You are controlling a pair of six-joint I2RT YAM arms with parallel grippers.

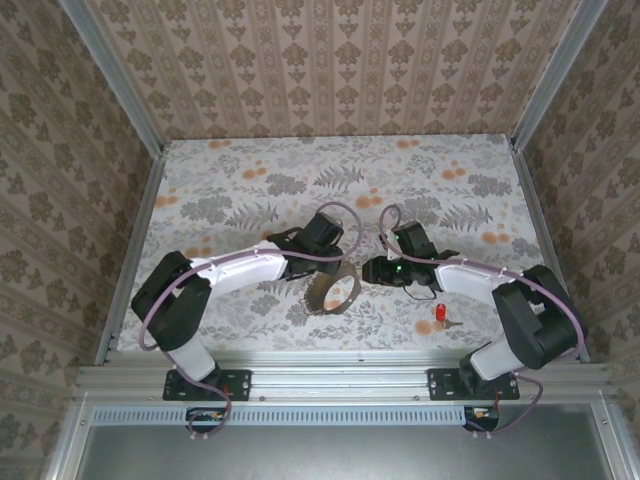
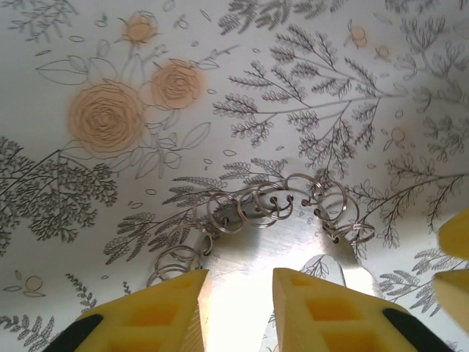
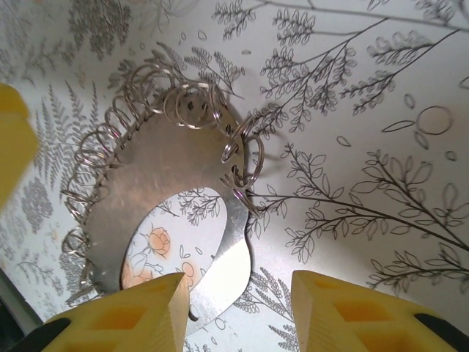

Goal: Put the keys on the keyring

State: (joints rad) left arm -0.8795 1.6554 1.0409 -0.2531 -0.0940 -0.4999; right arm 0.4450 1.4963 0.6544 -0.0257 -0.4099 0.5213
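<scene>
The keyring [image 1: 336, 293] is an oval band lying flat on the table, dark from above. In the wrist views it is shiny metal [image 2: 256, 246] with several small wire rings [image 2: 293, 194] strung along its rim. My left gripper [image 2: 238, 282] is open, its yellow fingers [image 2: 183, 293] above the band, and it hangs over the ring's far-left side [image 1: 330, 258]. My right gripper [image 3: 238, 282] is open too, with the band's curved end [image 3: 234, 249] close to its left finger; it sits just right of the ring [image 1: 372, 270]. The red-headed key [image 1: 440, 318] lies on the table to the right, apart from both.
The floral tablecloth [image 1: 250, 190] covers the table, which is walled in by patterned panels at the back and sides. An aluminium rail [image 1: 340, 375] runs along the near edge by the arm bases.
</scene>
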